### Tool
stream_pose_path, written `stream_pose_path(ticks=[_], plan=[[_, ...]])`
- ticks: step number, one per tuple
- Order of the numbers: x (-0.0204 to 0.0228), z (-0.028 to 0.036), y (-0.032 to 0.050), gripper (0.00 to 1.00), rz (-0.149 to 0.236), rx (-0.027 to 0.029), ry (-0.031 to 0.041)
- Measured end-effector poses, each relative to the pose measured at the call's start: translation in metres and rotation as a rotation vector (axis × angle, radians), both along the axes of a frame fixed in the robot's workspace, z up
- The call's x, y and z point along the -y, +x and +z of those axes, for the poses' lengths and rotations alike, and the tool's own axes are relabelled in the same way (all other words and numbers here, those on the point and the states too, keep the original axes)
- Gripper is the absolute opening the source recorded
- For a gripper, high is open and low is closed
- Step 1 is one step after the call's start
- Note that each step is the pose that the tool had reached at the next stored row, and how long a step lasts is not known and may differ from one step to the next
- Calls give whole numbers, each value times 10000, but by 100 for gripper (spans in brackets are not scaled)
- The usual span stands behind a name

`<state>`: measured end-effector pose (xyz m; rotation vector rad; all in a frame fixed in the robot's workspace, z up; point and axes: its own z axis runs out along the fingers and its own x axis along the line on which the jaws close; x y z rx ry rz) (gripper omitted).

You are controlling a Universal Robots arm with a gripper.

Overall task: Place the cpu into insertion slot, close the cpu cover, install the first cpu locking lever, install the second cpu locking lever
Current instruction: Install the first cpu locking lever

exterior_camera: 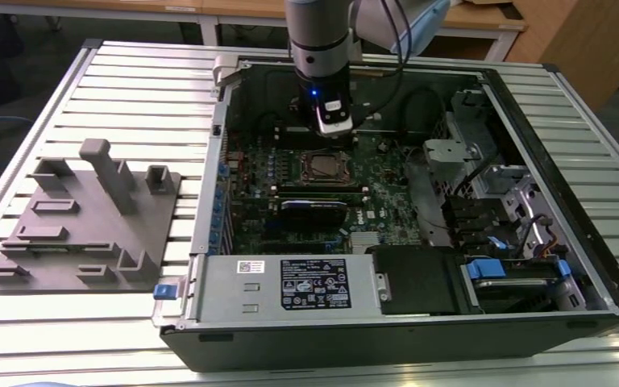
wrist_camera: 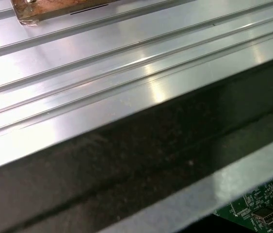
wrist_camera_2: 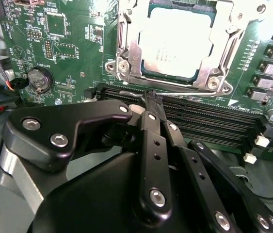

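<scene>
Desk of aluminium slats (exterior_camera: 138, 72) carries an open computer case (exterior_camera: 396, 343) mid-frame in the exterior view, with a grey fixture (exterior_camera: 84, 234) at left. Robot arm (exterior_camera: 318, 32) drops in from top centre, its tool (exterior_camera: 334, 121) just above the insertion slot (exterior_camera: 326, 167) on the green circuit board (exterior_camera: 390, 189). In the second wrist view the cpu (wrist_camera_2: 177, 41) sits in the slot at upper centre, with the cpu cover (wrist_camera_2: 131, 48) lying flat around it. The tool's fingers (wrist_camera_2: 152, 127) are drawn narrow, tips together against a thin wire locking lever (wrist_camera_2: 189, 91) beside the long memory slots (wrist_camera_2: 209, 116).
</scene>
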<state>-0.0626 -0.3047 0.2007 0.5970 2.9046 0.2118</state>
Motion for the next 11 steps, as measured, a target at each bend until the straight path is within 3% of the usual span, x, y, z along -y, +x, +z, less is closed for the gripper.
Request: stream_pose_path(ticks=[2, 11], plan=[[0, -4, 1, 10, 2, 47, 0], [0, -19, 1, 10, 2, 161, -1]])
